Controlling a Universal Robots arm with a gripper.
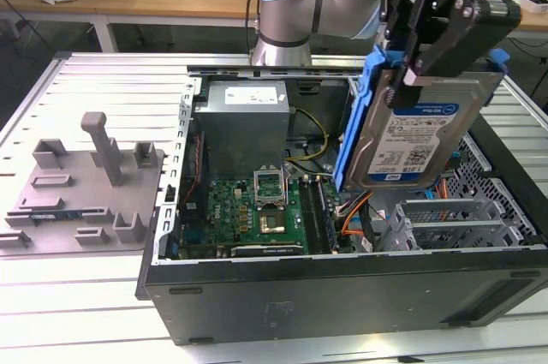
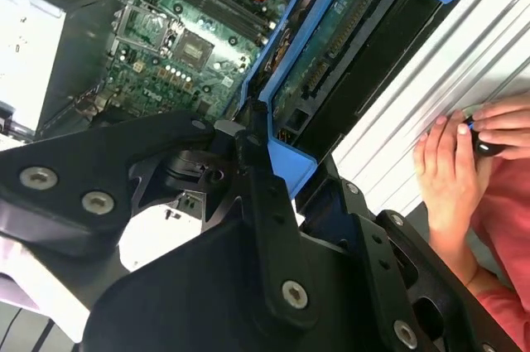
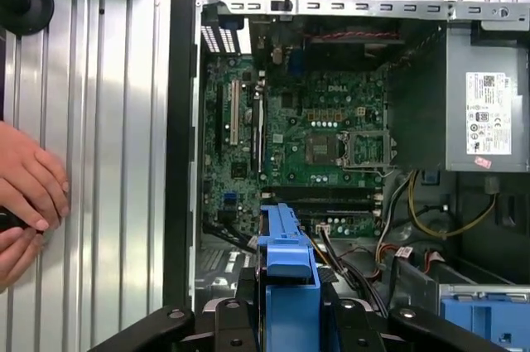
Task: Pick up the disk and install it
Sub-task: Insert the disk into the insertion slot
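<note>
The ribbed metal tabletop (image 1: 94, 81) is carrying an open black computer case (image 1: 342, 300), which is lying on its side with its interior facing up. The silver-and-blue arm (image 1: 291, 4) is reaching in from behind the case.

A grey fixture plate (image 1: 77, 188) with raised blocks is lying on the tabletop, just beside the case on the exterior view's left.

Inside the case, a grey power supply (image 1: 244, 120) is sitting at the far side. The green motherboard (image 1: 257, 210) is lying in front of it.

The disk (image 1: 411, 137) is hanging in the air above the case interior, toward the exterior view's right and clear of the case floor. It is standing on edge and tilting slightly, with its blue-and-white label facing the exterior camera and its blue frame running along its sides.

The gripper (image 1: 409, 81) is clenching the disk at its upper end, with the black fingers (image 2: 248, 161) pressing against the blue frame in the second wrist view.

A person's hands (image 3: 29, 199) are resting on the tabletop outside the case wall, closing around a small dark object.
</note>
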